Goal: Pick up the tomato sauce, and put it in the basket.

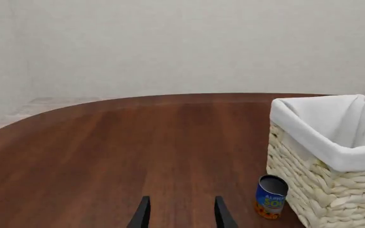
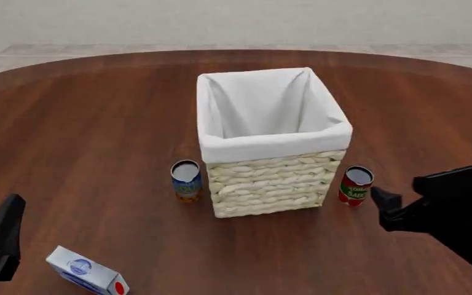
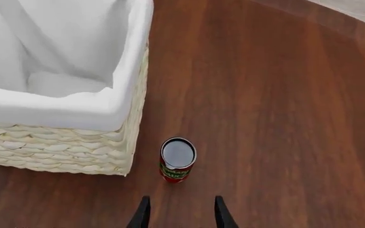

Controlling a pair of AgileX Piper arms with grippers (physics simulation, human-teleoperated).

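Note:
The tomato sauce, a small red can with a green band and silvery top, stands upright on the table just right of the basket, a tall cream wicker basket with white lining. In the right wrist view the can stands a little ahead of my right gripper, which is open and empty, beside the basket's corner. In the front view my right gripper is just right of the can, apart from it. My left gripper is open and empty, low at the front left.
A blue-and-orange can stands against the basket's left side and also shows in the left wrist view next to the basket. A white and blue carton lies at the front left near my left gripper. The brown table is round.

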